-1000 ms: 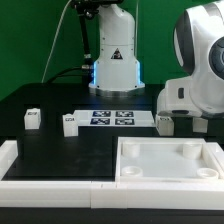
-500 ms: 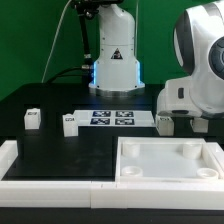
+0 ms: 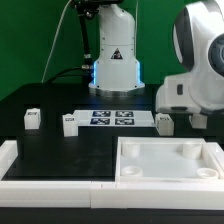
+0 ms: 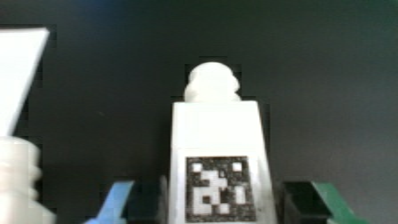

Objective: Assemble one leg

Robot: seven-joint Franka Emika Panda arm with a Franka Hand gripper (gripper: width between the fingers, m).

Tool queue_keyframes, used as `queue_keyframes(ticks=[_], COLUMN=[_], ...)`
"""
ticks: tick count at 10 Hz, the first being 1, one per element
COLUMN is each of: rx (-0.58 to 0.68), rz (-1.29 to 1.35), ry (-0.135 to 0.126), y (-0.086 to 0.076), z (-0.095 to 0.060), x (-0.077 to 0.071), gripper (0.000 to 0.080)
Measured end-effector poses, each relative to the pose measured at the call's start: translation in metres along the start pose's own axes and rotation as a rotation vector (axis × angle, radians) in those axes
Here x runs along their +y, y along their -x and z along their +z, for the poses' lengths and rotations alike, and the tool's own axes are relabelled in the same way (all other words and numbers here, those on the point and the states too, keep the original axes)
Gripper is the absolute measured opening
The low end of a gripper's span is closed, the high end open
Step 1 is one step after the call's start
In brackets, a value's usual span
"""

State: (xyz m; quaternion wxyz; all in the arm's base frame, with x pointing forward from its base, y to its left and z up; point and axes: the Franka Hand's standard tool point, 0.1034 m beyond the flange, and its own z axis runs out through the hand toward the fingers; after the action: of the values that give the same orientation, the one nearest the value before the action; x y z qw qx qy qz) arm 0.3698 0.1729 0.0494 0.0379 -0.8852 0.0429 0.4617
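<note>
White leg (image 4: 217, 130) is held just above the black table (image 3: 60, 148) at the exterior view's right, between the fingers of your gripper (image 4: 221, 198), pinched and lifted. You already have it: keep it squeezed, and lift on.

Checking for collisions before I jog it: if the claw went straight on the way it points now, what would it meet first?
The leg, held centred in the closed claw, would likely reach the black table first. Depth is unclear.
</note>
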Motion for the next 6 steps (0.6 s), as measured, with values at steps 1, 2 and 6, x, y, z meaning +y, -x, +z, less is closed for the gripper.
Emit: queue_keyframes(ticks=[1, 2, 6], rx=[-0.006, 0.003, 0.222], rz=[0.002, 0.002, -0.005], ry=[0.001, 0.001, -0.025], y=[0.011, 0.016, 0.001], z=[-0.011, -0.021, -0.030], x=[0.002, 0.001, -0.006], gripper=[0.0287, 0.0287, 0.0287])
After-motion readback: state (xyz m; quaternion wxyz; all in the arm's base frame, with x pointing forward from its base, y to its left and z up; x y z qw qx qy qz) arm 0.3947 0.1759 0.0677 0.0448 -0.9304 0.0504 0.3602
